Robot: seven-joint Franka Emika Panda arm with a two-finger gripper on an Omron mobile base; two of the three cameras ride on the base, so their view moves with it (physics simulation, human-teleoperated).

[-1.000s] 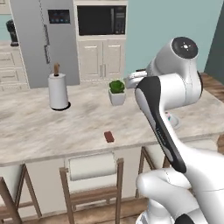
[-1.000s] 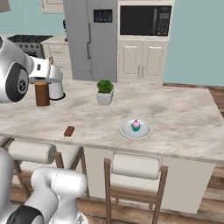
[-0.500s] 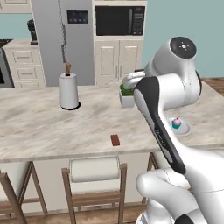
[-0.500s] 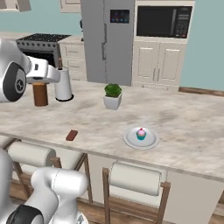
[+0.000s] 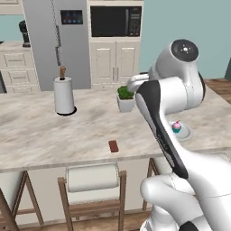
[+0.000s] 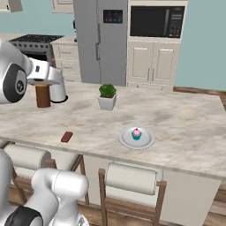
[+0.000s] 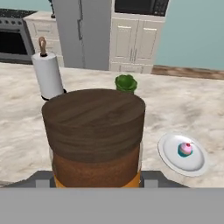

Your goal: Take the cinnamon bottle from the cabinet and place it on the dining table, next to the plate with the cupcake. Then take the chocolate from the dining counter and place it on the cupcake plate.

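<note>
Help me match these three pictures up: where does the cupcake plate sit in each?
Left base view: cupcake plate at right, half hidden behind the arm.
Right base view: center, near the counter's front edge.
Hand view: lower right.
Shared landmark: the potted plant.

The arm [image 5: 180, 90] is a chain of glossy white, rounded shells. A round joint cap near its top is dark grey with a small pale dot at the centre. A long black band runs down one link's side. Its bulbous white base [image 6: 57, 190] runs out of view.
</note>
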